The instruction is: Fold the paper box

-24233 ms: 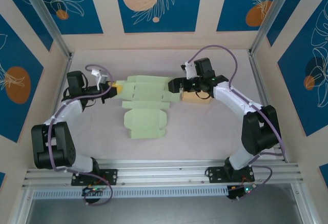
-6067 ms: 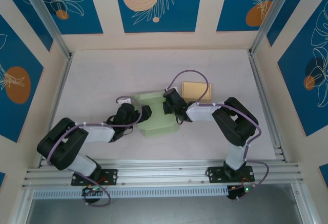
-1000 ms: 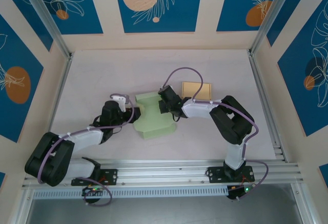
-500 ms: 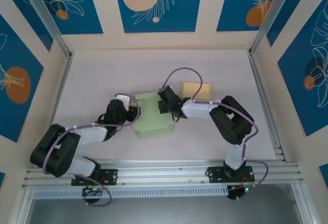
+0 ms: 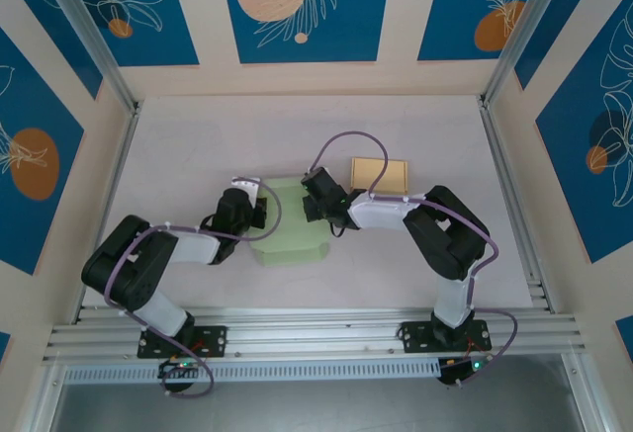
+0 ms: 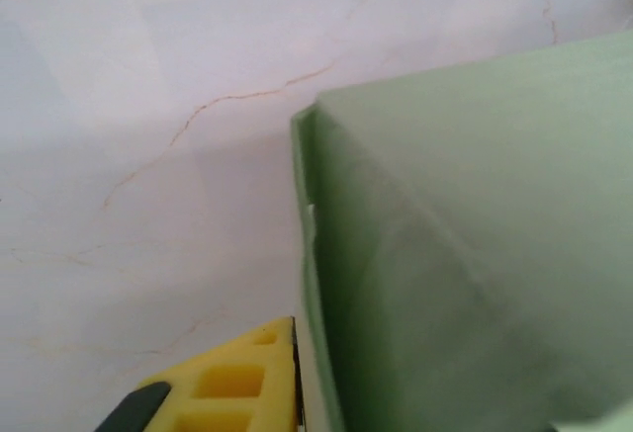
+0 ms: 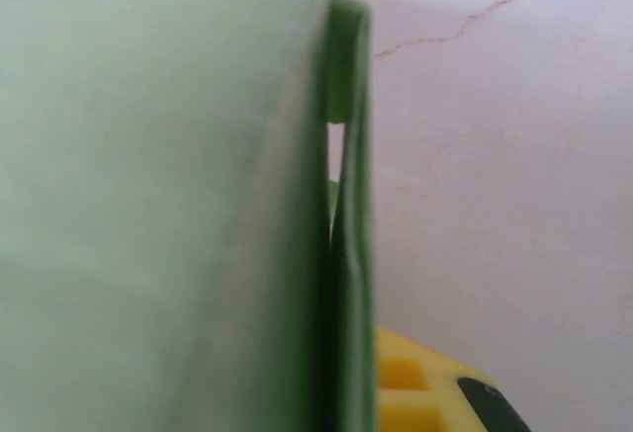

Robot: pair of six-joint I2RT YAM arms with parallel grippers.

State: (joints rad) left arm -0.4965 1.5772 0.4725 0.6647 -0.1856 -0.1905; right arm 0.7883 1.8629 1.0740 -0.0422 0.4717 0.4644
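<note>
The light green paper box (image 5: 293,230) stands partly folded in the middle of the table, its walls raised. My left gripper (image 5: 260,216) is at the box's left wall. In the left wrist view one yellow finger (image 6: 237,383) lies against the outside of that green wall (image 6: 326,284); the other finger is hidden behind the wall. My right gripper (image 5: 314,207) is at the back right corner. There a yellow finger (image 7: 420,388) presses the outside of a doubled green wall (image 7: 346,234), and its partner is hidden.
A flat tan square (image 5: 379,175) lies just behind the right arm's wrist. Aluminium rails (image 5: 316,328) run along the near edge, with slanted frame posts at both sides. Bare pale tabletop (image 5: 198,145) stretches to the left and behind the box.
My left gripper moved right to the box's left wall and closed on it. The box shifted slightly. The right gripper closed on the box too.
</note>
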